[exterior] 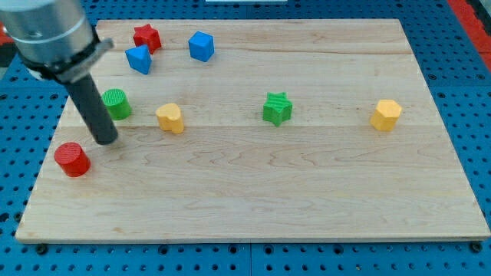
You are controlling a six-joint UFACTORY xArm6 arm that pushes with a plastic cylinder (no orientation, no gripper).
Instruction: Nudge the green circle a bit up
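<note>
— Where is the green circle (pixel 115 103) now?
— It stands near the left edge of the counter (pixel 253 199), touching the right side of the dark rod (pixel 92 107) in this view.
— And the tip (pixel 107 141)?
— It is just below the green circle, a little to the left, between it and the red circle (pixel 72 159).
— Are the fingers spread or pressed together?
— The arm has none; it ends only in the rod.
— What else is near?
— A yellow block (pixel 170 118) is just to the right of the green circle; a blue block (pixel 140 58) and a red star (pixel 146 37) are above it.
</note>
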